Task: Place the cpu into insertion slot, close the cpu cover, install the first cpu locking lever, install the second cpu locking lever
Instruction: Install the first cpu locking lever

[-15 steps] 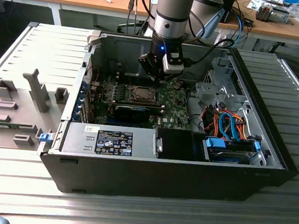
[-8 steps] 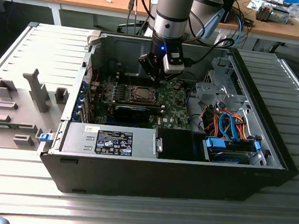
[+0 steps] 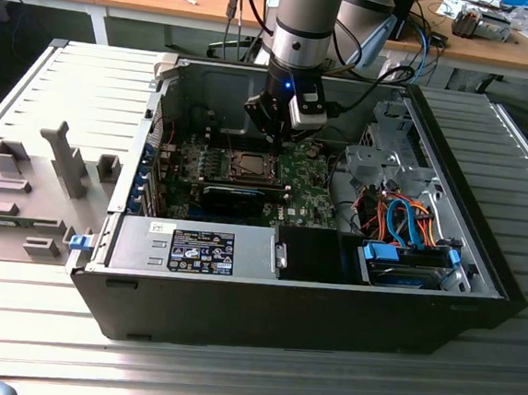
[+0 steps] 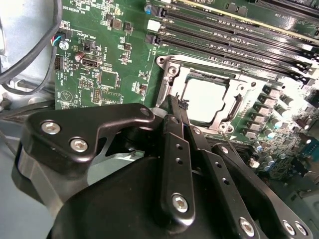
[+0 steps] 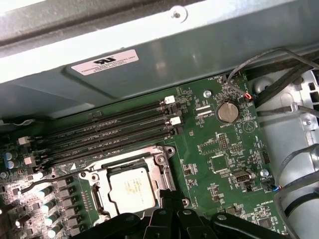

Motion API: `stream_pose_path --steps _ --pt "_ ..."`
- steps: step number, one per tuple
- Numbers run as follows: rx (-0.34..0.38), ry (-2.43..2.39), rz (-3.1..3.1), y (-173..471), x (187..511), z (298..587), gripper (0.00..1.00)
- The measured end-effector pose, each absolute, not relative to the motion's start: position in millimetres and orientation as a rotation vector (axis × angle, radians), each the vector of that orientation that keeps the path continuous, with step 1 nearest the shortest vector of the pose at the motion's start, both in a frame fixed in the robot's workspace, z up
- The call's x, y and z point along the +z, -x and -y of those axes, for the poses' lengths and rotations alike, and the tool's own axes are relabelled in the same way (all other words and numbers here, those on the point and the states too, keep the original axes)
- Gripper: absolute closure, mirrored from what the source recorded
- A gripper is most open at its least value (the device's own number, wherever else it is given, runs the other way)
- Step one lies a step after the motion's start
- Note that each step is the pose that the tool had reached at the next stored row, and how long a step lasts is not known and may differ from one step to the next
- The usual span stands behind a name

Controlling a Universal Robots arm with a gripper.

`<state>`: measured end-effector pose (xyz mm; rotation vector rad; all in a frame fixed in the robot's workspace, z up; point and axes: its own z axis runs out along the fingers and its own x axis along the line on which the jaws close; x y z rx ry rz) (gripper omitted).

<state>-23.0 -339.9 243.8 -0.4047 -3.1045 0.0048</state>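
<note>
In the exterior view an open computer case (image 3: 480,263) lies on its side on a ribbed metal worktop (image 3: 229,379), and the arm reaches down into it from above. The end effector (image 3: 274,136) hangs over the green motherboard (image 3: 302,187), just beside the insertion slot (image 3: 246,166) toward the exterior view's right. Inside the case there are also a silvery power supply box (image 3: 195,247) along the near wall and a bundle of orange and blue cables (image 3: 405,224) in the bay at the exterior view's right. A grey plastic panel (image 3: 34,187) lies on the worktop outside the case, at the exterior view's left.

The second wrist view looks along the black fingers (image 4: 177,149), which lie together with no gap visible and nothing between them; their tips sit at the edge of the socket. Past them the cpu (image 4: 204,99) lies flat in the insertion slot, its pale metal top facing up, with the cpu cover (image 4: 219,84) down around it so that the chip shows through the window. A thin locking lever (image 4: 227,134) runs beside the frame.

The first wrist view shows the cpu (image 5: 130,186) seated square in its socket, its edges parallel to the long black memory slots (image 5: 114,127) that run beside it. A round coin battery (image 5: 227,112) sits on the board farther off, and the case's grey wall (image 5: 164,59) rises behind the slots.
</note>
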Motion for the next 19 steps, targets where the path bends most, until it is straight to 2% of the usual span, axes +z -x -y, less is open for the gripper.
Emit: stream_pose_path --steps 19 --pt "0.005 0.324 3.114 23.0 243.8 339.8 0.89"
